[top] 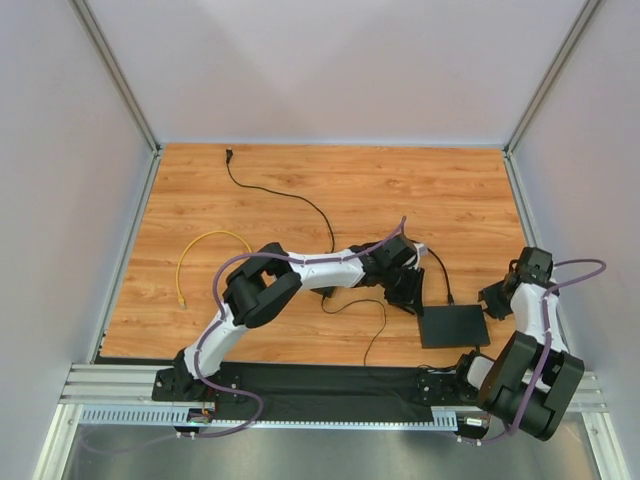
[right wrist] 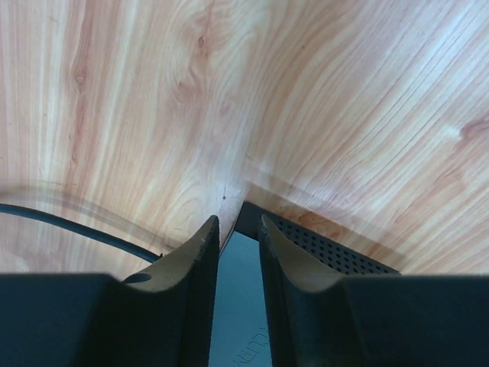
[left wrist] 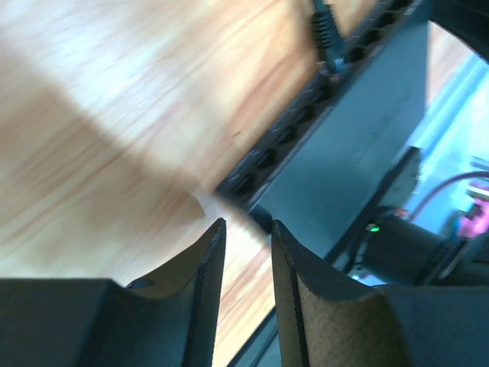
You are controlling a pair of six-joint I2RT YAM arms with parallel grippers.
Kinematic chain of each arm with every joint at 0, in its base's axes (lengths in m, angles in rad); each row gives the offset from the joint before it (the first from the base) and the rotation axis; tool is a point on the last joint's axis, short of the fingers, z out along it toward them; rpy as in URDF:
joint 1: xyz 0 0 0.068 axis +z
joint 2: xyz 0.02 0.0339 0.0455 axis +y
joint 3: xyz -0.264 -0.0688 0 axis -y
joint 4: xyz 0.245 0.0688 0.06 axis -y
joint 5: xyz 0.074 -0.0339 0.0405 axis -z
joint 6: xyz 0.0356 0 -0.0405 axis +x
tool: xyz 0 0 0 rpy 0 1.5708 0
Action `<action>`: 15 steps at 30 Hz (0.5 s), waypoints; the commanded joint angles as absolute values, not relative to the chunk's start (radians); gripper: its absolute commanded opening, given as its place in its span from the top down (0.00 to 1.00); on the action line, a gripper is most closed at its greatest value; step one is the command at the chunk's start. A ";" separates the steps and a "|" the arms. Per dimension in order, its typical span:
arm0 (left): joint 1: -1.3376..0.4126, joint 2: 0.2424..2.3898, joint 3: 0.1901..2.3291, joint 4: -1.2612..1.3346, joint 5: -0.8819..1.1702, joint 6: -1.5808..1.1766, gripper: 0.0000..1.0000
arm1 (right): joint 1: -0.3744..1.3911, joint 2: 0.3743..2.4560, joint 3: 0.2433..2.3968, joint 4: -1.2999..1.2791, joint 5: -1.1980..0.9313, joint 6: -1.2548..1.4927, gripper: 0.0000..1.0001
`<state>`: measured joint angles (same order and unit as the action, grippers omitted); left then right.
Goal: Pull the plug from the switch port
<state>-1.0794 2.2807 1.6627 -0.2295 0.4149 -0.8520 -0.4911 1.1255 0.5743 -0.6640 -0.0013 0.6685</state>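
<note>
The switch, a flat matte-black slab, lies on the wood near the front right. A black plug sits in a port on its far edge, its cable running back and left. In the left wrist view the port row runs diagonally across the switch, with the plug at the top. My left gripper is open and empty, near the row's lower end, well short of the plug. My right gripper is narrowly open just above a corner of the switch, gripping nothing.
A yellow cable curls on the left of the table. A long black cable runs from the back left toward the left wrist. A thin black cable loops near the front. Grey walls close in three sides.
</note>
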 commanded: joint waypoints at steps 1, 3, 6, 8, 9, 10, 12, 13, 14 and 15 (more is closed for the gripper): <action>-1.072 2.177 1.623 -0.302 0.303 -0.758 0.62 | -0.482 1.117 0.600 -0.709 -0.002 0.667 0.69; -1.072 2.143 1.608 -0.319 0.275 -0.735 0.59 | -0.470 1.108 0.644 -0.753 0.123 0.666 0.58; -1.069 2.086 1.612 -0.324 0.255 -0.671 0.54 | -0.407 1.045 0.653 -0.782 0.234 0.712 0.40; -1.057 2.094 1.686 -0.365 0.297 -0.623 0.52 | -0.356 1.022 0.655 -0.793 0.268 0.724 0.36; -1.052 2.123 1.750 -0.373 0.326 -0.609 0.52 | -0.351 1.013 0.664 -0.802 0.261 0.727 0.36; -1.040 2.144 1.781 -0.361 0.410 -0.597 0.50 | -0.341 1.012 0.670 -0.814 0.252 0.729 0.36; -1.028 2.227 1.874 -0.336 0.512 -0.606 0.50 | -0.307 1.000 0.684 -0.847 0.224 0.735 0.38; -1.020 2.256 1.905 -0.318 0.610 -0.620 0.45 | -0.263 0.996 0.687 -0.860 0.216 0.742 0.40; -1.005 2.284 1.928 -0.304 0.658 -0.656 0.43 | -0.236 0.988 0.689 -0.885 0.209 0.750 0.45; -0.997 2.325 1.940 -0.281 0.695 -0.687 0.43 | -0.207 0.971 0.687 -0.891 0.206 0.765 0.47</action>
<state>-1.0294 2.2295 1.8748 -0.3264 0.4843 -0.6624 -0.2756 1.0069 0.6518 -0.8253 0.1917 0.7216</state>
